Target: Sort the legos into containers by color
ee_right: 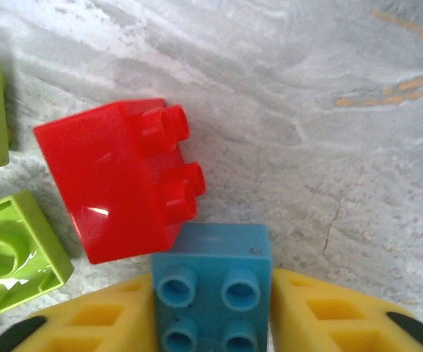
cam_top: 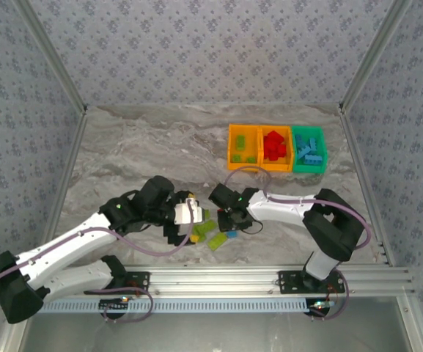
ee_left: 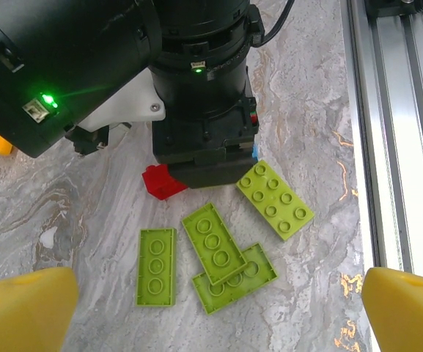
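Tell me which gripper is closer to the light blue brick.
Right. The right gripper clasps the light blue brick between its fingers; the left gripper hangs open farther off, over the green plates.

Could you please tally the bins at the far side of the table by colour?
Orange bins: 2
Green bin: 1
Total: 3
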